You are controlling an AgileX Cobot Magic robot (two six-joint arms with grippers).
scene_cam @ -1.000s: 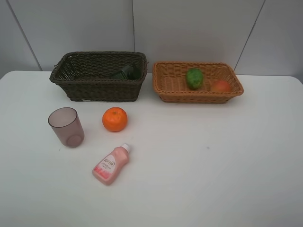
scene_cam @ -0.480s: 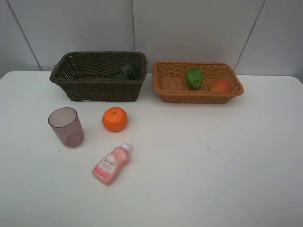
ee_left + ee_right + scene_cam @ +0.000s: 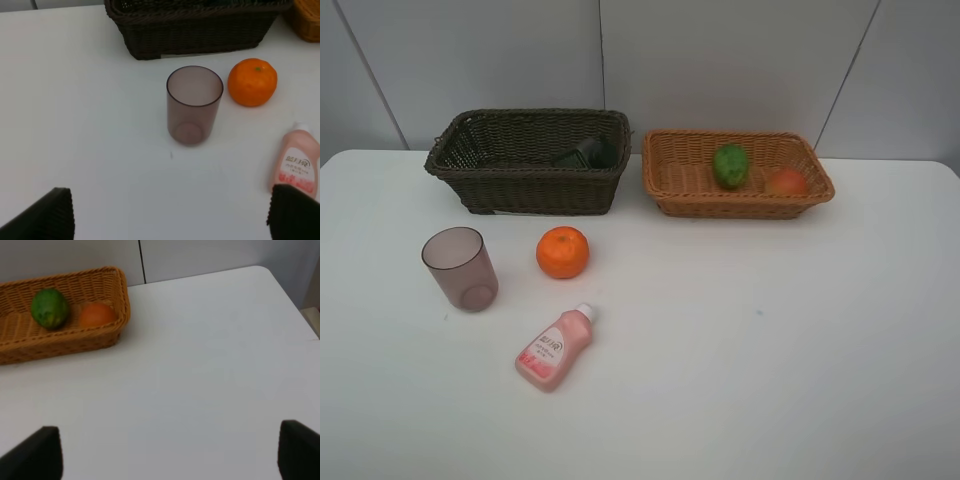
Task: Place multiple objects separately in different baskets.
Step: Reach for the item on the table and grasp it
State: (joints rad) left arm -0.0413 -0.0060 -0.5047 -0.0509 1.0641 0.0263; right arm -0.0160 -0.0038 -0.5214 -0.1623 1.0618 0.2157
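Note:
The dark brown basket (image 3: 520,190) at the back left holds the dark grey bottle (image 3: 585,153). The tan basket (image 3: 740,208) to its right holds the green fruit (image 3: 730,165) and the red-orange fruit (image 3: 786,182). The orange (image 3: 562,252), the upright mauve cup (image 3: 460,268) and the pink bottle (image 3: 555,347), lying on its side, are on the table in front of the dark basket. My left gripper (image 3: 170,215) is open and empty, short of the cup (image 3: 194,105). My right gripper (image 3: 167,450) is open and empty over bare table, away from the tan basket (image 3: 60,347).
The white table (image 3: 770,350) runs wide to the right and front. A grey panelled wall (image 3: 720,60) stands just behind the baskets. Neither arm shows in the exterior high view.

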